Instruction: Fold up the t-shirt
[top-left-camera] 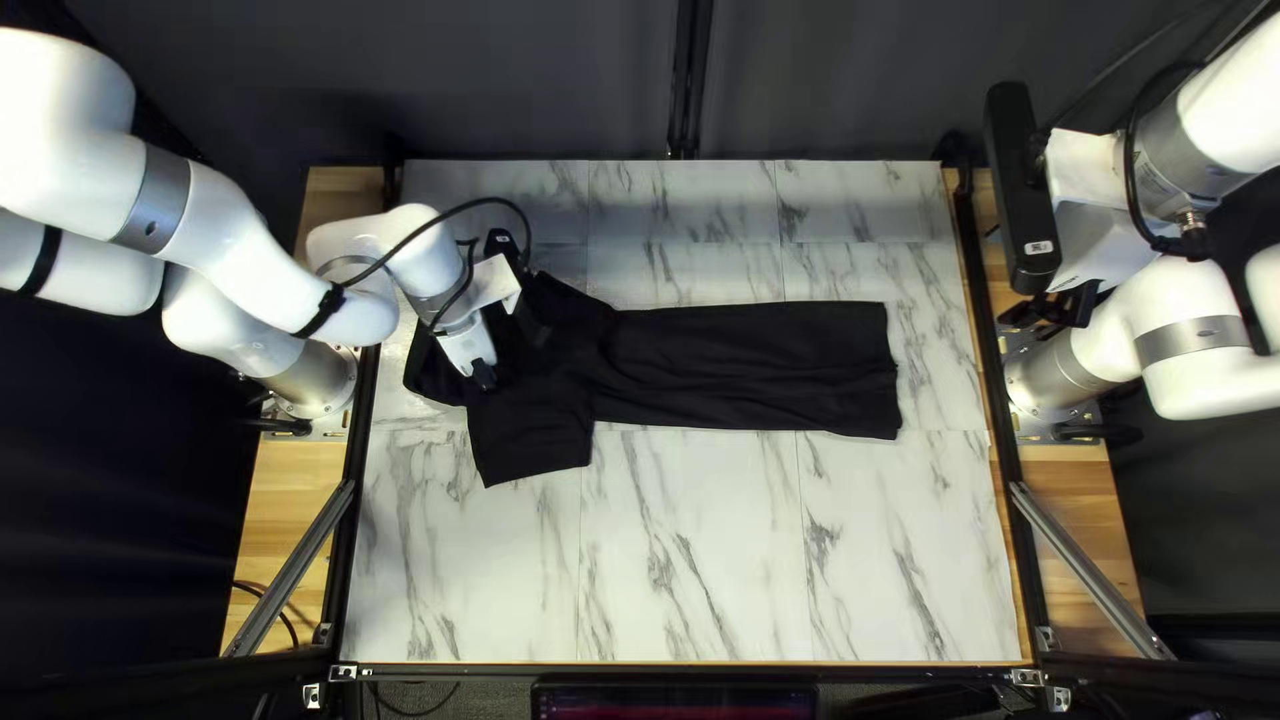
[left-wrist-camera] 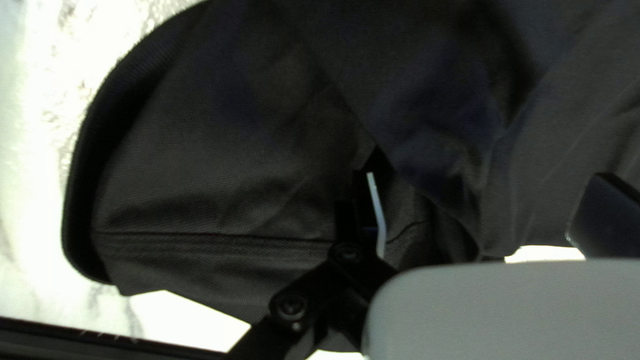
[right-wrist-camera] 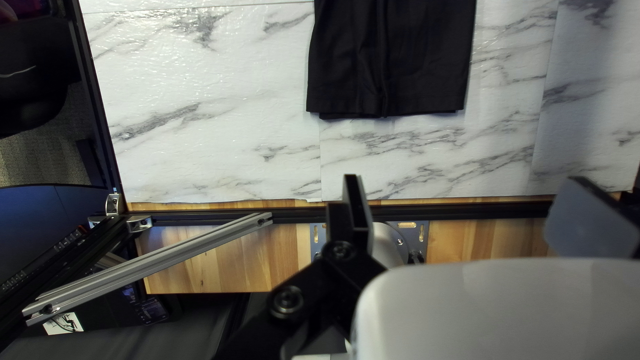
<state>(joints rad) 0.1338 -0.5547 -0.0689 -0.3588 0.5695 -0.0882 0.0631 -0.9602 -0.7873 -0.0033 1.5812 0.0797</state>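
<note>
The black t-shirt (top-left-camera: 747, 367) lies sideways on the marbled tabletop, its body in a long narrow strip and its sleeve and collar end at the left of the top left view. Over that end is my left gripper (top-left-camera: 510, 352), low at the cloth. In the left wrist view my left gripper (left-wrist-camera: 487, 193) has its fingers wide apart, with wrinkled shirt fabric (left-wrist-camera: 220, 153) under and ahead of them. My right gripper (top-left-camera: 1060, 314) hangs at the table's right edge, away from the cloth. The right wrist view shows my right gripper (right-wrist-camera: 467, 193) open, the shirt's hem end (right-wrist-camera: 413, 60) ahead of it.
Marbled tabletop (top-left-camera: 694, 560) extends between the shirt and the near edge. A dark frame rail (top-left-camera: 994, 400) runs along the right edge, with a slanted metal bar (top-left-camera: 1087, 567) beyond it. A screen (top-left-camera: 674, 700) stands below the near edge.
</note>
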